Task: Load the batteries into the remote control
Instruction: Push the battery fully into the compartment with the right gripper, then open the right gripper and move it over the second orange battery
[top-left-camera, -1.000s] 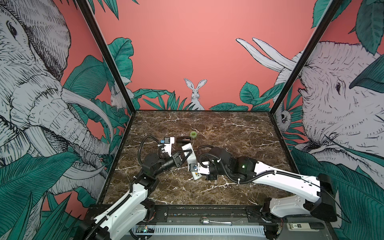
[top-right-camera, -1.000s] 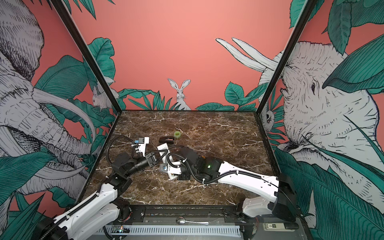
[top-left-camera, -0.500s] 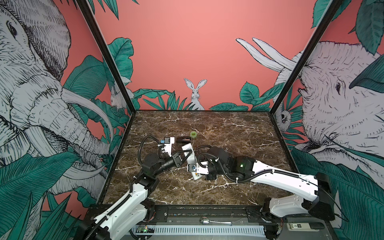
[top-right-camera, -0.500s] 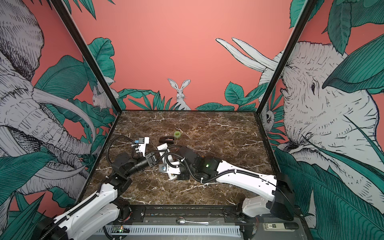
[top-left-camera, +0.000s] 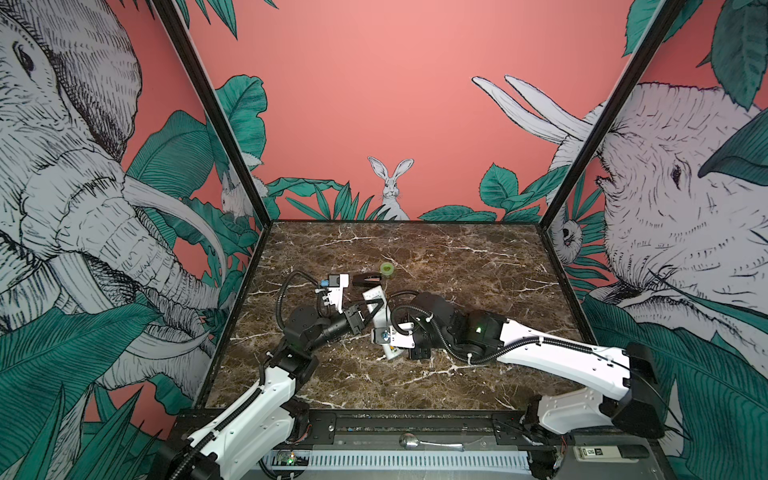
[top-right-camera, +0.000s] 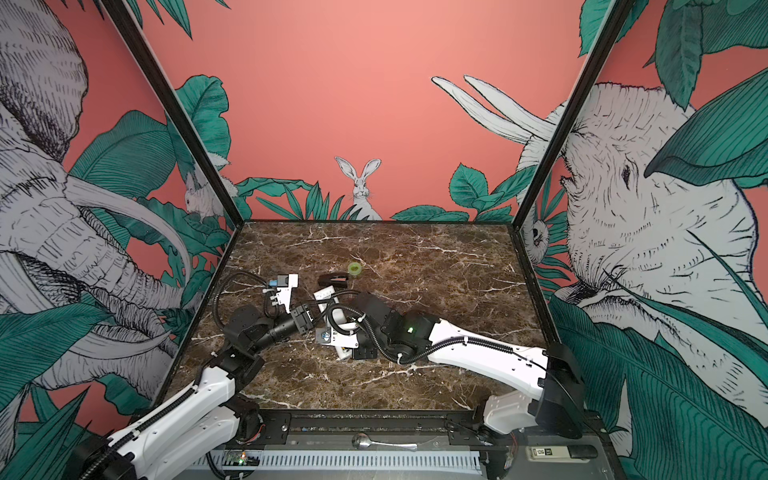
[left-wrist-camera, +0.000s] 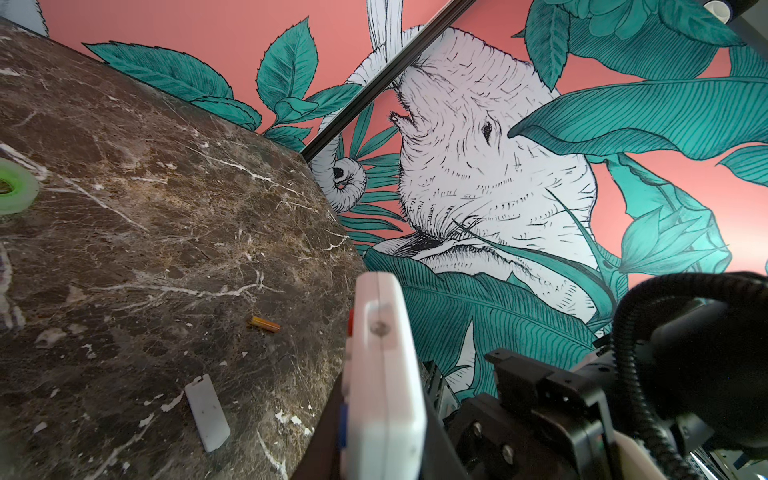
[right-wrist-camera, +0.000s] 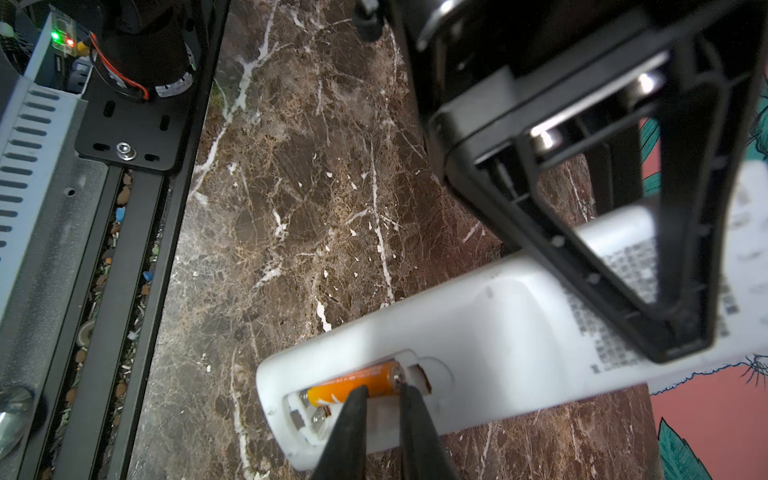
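Near the middle of the desk (right-wrist-camera: 311, 166), slightly left of centre, the remote control (right-wrist-camera: 498, 324) is back-up with its bay open and one orange battery (right-wrist-camera: 349, 380) in the slot. On it, right pincer (right-wrist-camera: 381, 395) tips nearly together; pinching or just pressing, cannot tell. Further up the body, left pincer (top-left-camera: 375, 311) clamped on the remote control. Best bet: press straight down, seat it against the contacts, don't slip off the end. Remote is slim, white, with a printed label. Off to the side, second battery (left-wrist-camera: 264, 324) lies loose on the desk, white cover (left-wrist-camera: 207, 415) near it.

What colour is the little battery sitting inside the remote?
Orange, with a shiny silver metal end. The battery shows best in the right wrist view.
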